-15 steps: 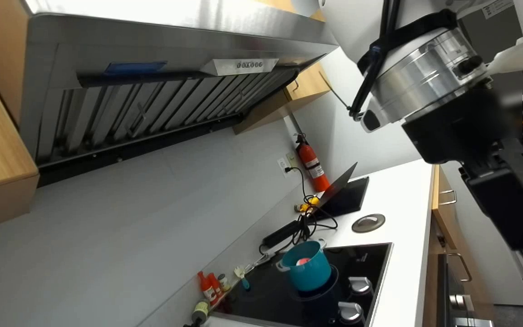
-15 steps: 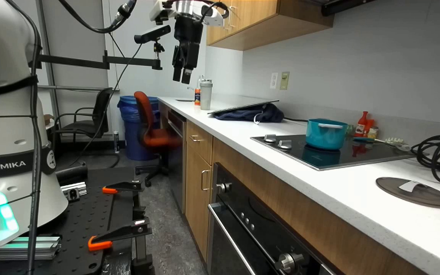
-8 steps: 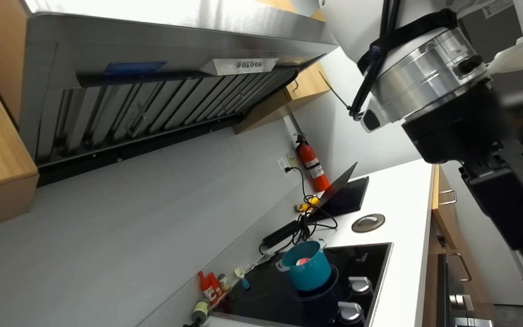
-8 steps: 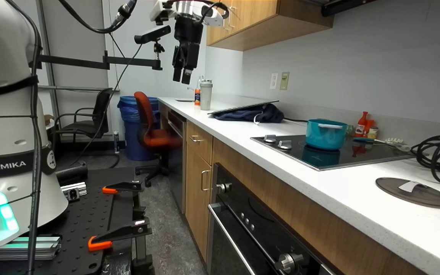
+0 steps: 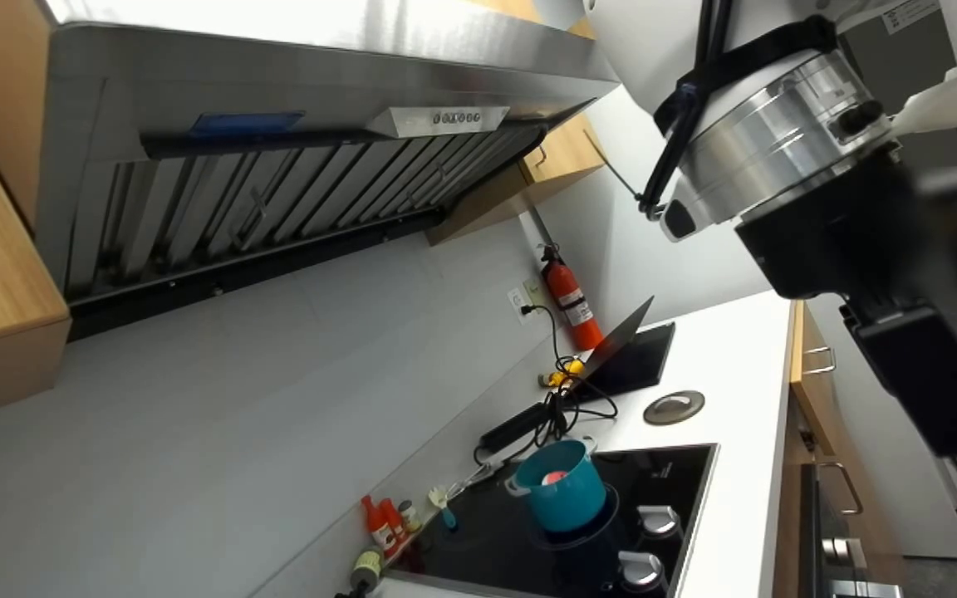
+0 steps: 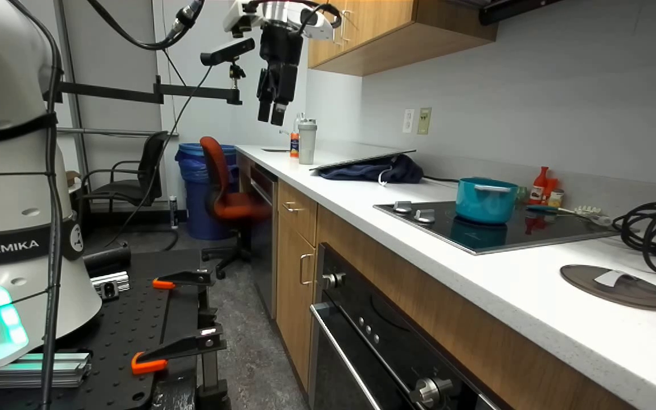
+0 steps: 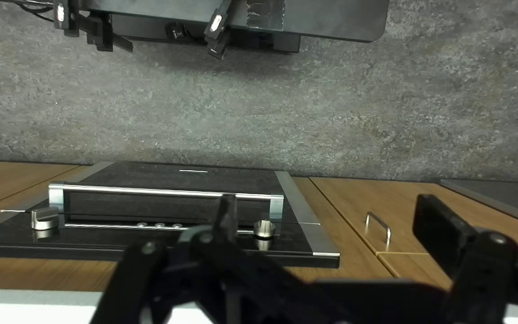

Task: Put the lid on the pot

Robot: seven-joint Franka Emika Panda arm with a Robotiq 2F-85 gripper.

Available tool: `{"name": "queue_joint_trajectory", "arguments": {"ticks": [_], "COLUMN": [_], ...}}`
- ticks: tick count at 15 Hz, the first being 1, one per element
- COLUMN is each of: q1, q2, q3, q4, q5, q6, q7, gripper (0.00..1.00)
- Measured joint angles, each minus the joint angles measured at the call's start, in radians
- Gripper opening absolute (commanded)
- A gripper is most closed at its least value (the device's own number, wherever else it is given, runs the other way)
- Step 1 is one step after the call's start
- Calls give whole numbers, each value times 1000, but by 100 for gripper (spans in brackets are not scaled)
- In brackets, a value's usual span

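Observation:
The lid (image 5: 674, 408) lies flat on the white counter beyond the cooktop's edge. In an exterior view the lid (image 6: 618, 286) looks brownish and see-through, with a pale shine at its centre. The teal pot (image 5: 566, 497) stands uncovered on the black cooktop, with a red and white item (image 5: 554, 477) inside. The pot (image 6: 486, 200) also shows in this exterior view. My gripper (image 6: 271, 114) hangs high, well away from pot and lid. In the wrist view my gripper (image 7: 326, 204) is open, its fingers wide apart with nothing between them. Pot and lid are out of the wrist view.
The cooktop (image 5: 487, 540) has two knobs near its front. Black cables (image 6: 655, 233) lie behind the lid. Red bottles (image 6: 540, 185) and a utensil (image 6: 575, 210) stand or lie behind the pot. A steel hood (image 5: 321, 75) hangs above. Oven handle (image 7: 164, 191) and counter front lie below the gripper.

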Motion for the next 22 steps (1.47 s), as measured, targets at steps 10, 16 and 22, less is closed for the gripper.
{"name": "queue_joint_trajectory", "arguments": {"ticks": [10,16,22], "q1": [-21,-82,-145], "q2": [17,56,113], "q3": [-23,-76,-128], "q4": [0,4,36], "q5": [-26,-92,-144], "q6": [12,94,170], "q7": [0,0,0], "gripper": [100,100,100]}}
